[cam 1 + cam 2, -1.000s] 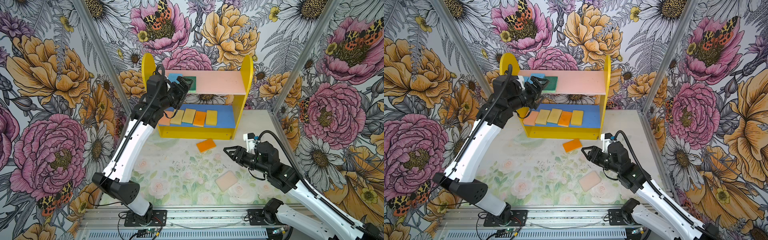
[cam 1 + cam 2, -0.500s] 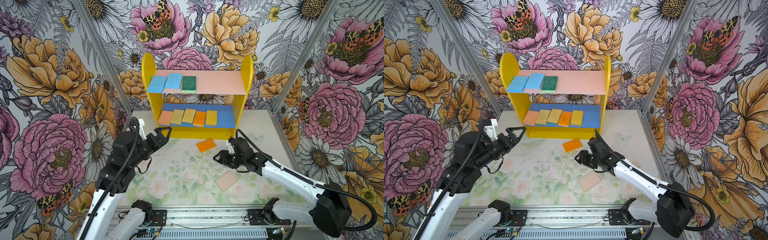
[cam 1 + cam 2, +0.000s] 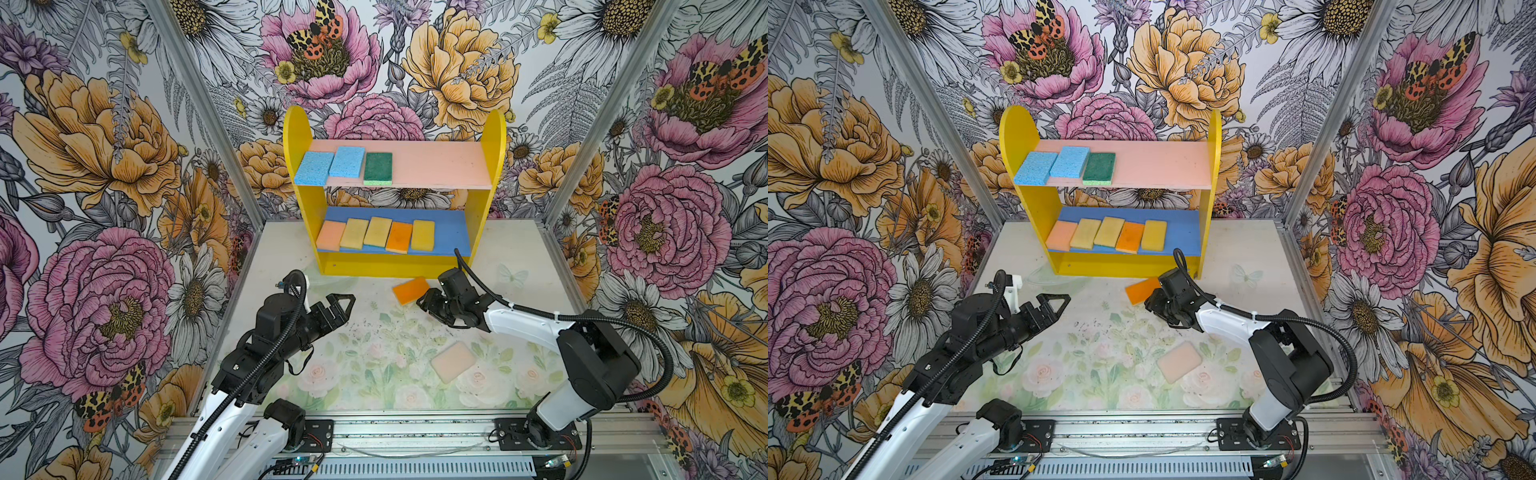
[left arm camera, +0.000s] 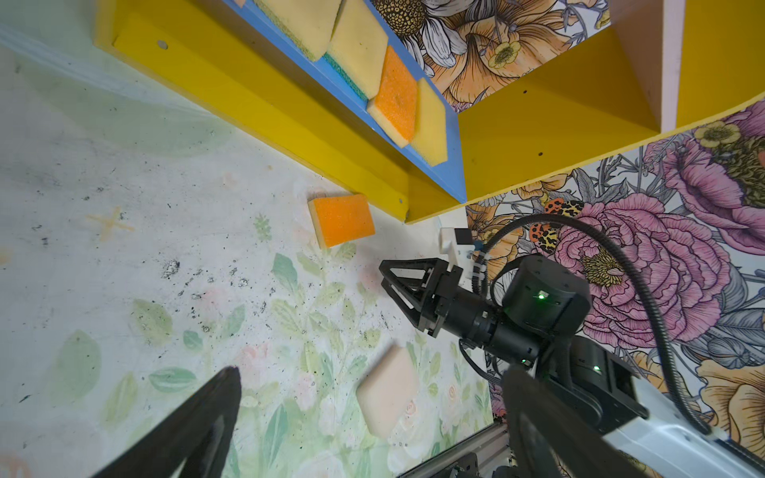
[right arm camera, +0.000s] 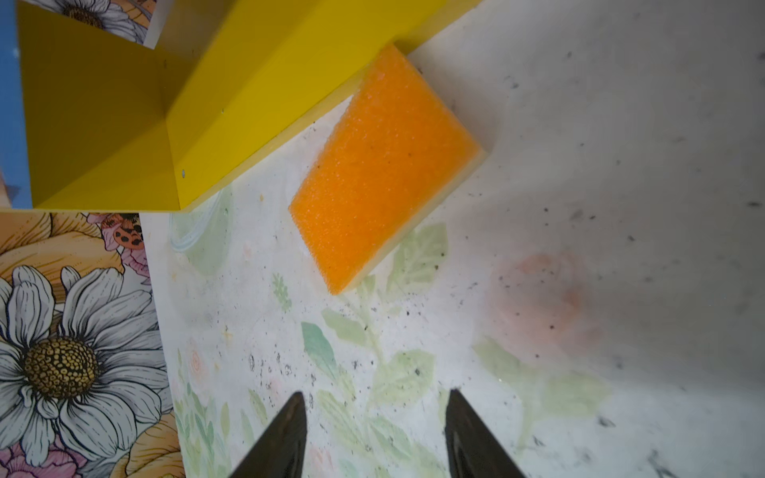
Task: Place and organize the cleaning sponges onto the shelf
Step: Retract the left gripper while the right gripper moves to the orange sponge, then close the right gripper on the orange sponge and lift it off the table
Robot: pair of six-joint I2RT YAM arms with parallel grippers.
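In a top view, the right gripper (image 3: 1151, 304) hides one end of the orange sponge (image 3: 1139, 292). Jaw spacing cannot be read there.

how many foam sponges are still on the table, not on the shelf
2: a flat orange foam sponge at the foot of the yellow wooden shelf, and a peach-pink foam sponge nearer the front edge. None seems hidden.

No text, label, brand, number or sign can be read on the shelf (image 3: 394, 266), the cleaning sponges (image 3: 410, 290) or the floral walls (image 3: 95, 137).
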